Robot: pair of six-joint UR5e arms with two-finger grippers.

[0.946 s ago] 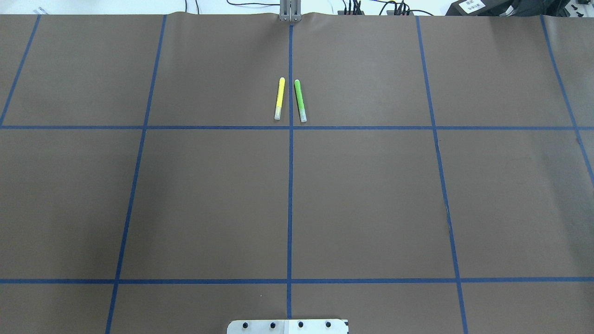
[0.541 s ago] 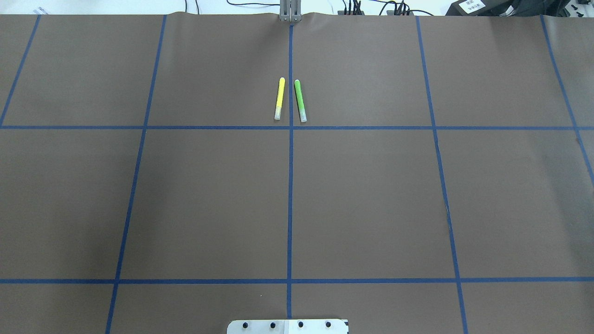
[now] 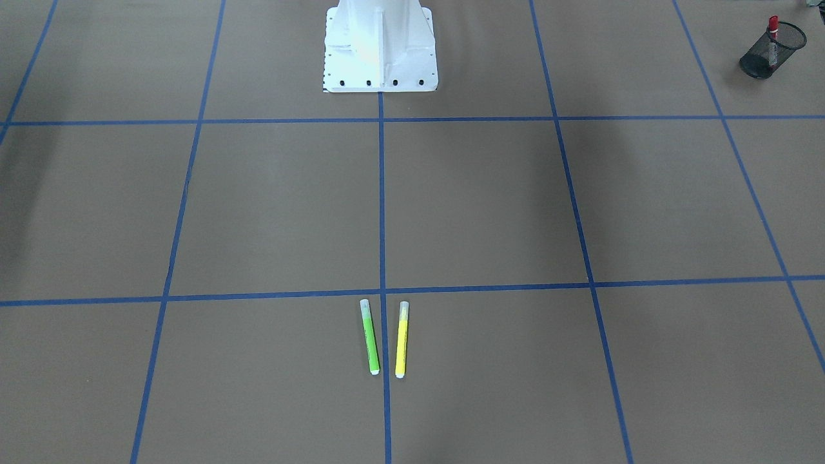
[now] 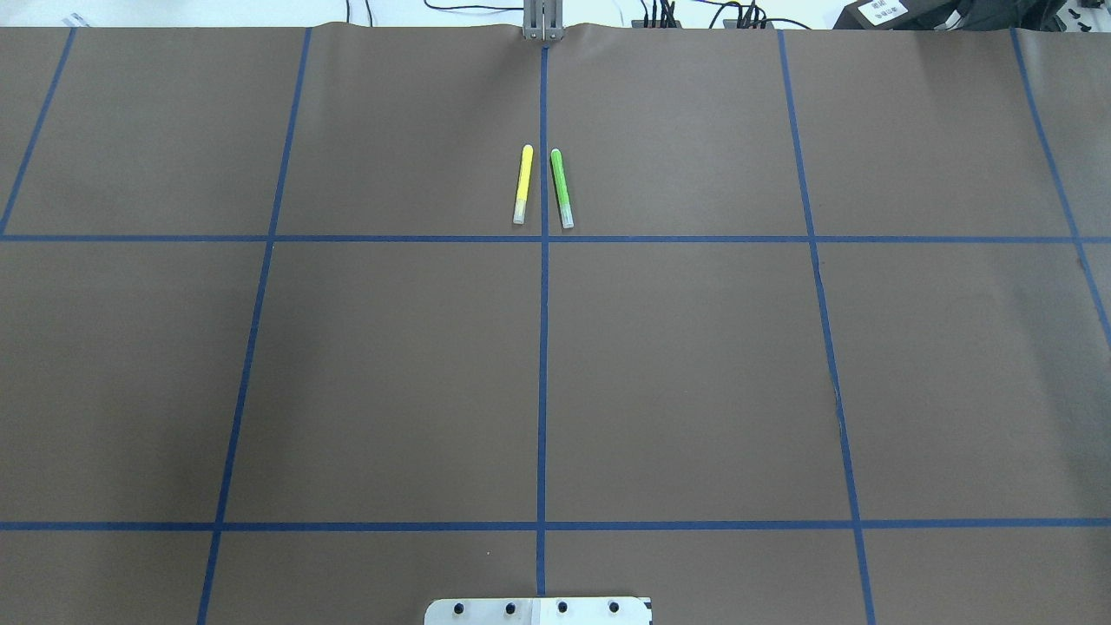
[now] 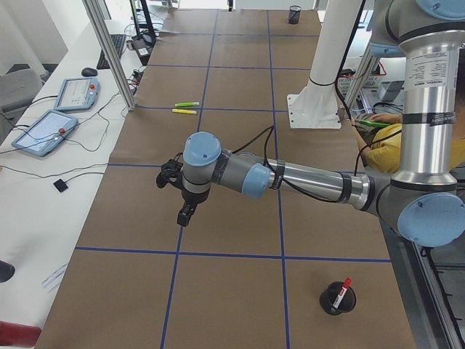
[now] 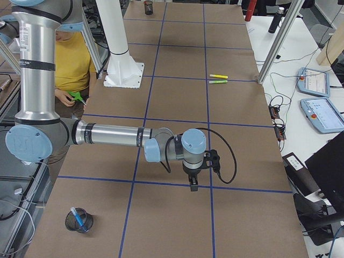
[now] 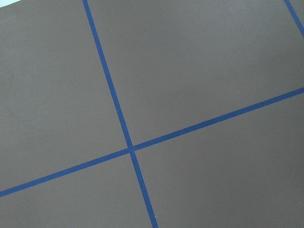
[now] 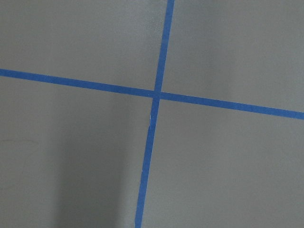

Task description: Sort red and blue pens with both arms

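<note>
The red pen (image 3: 773,28) stands upright in a black mesh cup (image 3: 760,61) at the table's end on my left; the exterior left view shows this pen (image 5: 344,285) in its cup (image 5: 331,303) too. A blue pen (image 6: 77,216) stands in another mesh cup (image 6: 84,225) at the end on my right. My left gripper (image 5: 183,218) hangs over bare table, pointing down. So does my right gripper (image 6: 194,185). Both show only in the side views, so I cannot tell whether they are open or shut. The wrist views show only brown table and blue tape.
A yellow marker (image 4: 523,185) and a green marker (image 4: 562,189) lie side by side near the table's far middle. The white pedestal base (image 3: 380,45) stands at the near edge. A person in a yellow shirt (image 6: 72,59) sits behind the robot. Tablets (image 5: 42,131) lie beyond the far edge.
</note>
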